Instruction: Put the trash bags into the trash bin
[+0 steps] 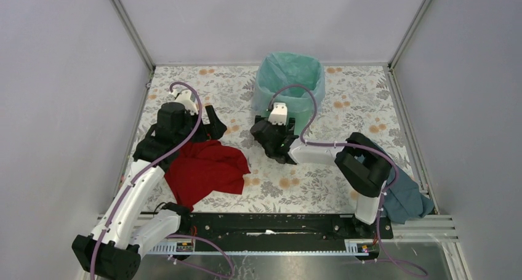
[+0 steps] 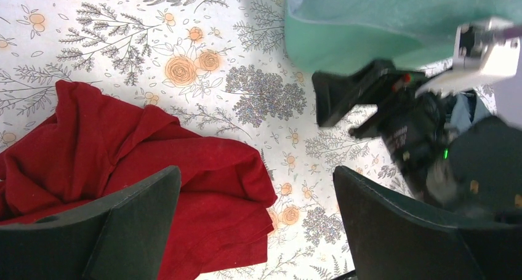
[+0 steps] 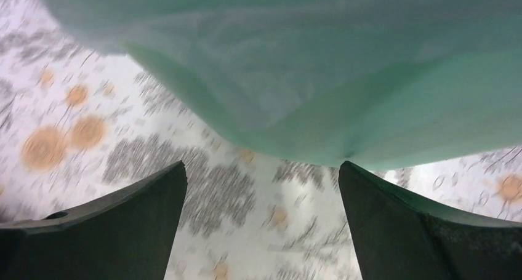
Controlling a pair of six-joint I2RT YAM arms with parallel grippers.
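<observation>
Crumpled red cloth (image 1: 206, 169) lies on the floral tabletop (image 1: 357, 108), nearer than and left of the mint-green plastic trash bin (image 1: 298, 108). The left tool (image 2: 255, 175) is spread wide over the cloth's edge. The right tool (image 3: 263, 169) is spread and empty, just before the bin at the far edge.

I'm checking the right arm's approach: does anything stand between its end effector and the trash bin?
Nothing visible does. The open right end effector faces the trash bin across floral tabletop; the red cloth lies well aside.
</observation>
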